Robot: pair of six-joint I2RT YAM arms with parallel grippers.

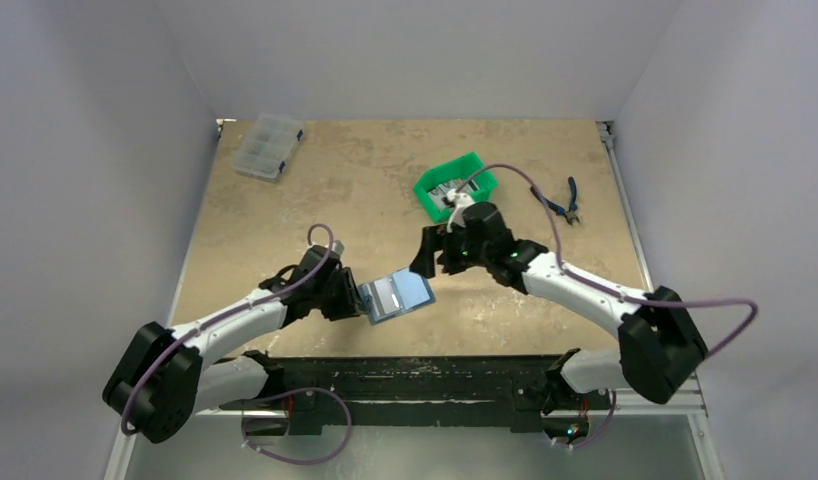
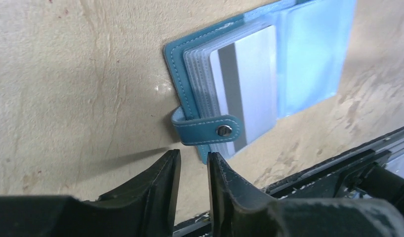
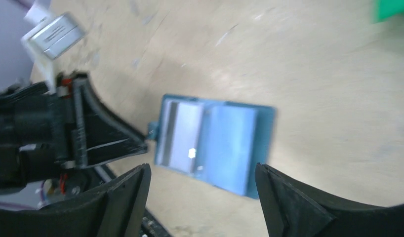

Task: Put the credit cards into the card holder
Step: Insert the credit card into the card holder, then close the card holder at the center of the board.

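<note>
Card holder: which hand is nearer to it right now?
Left. The left hand sits at the card holder's strap edge, fingertips right by its corner. The right hand hovers open above its far side, clearly apart from it.

One card holder [image 1: 397, 296] with one card [image 2: 257, 84] showing, plus one green bin [image 1: 471, 161], one clear box [image 1: 268, 145], one pliers [image 1: 565, 203] beyond it.

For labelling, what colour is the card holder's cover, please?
Teal card holder; best in left wrist view.

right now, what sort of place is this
Probably a robot test cell, not a home: a tan tabletop boxed in by plain white walls, two robot arms bolted at its near edge, a green bin.
</note>
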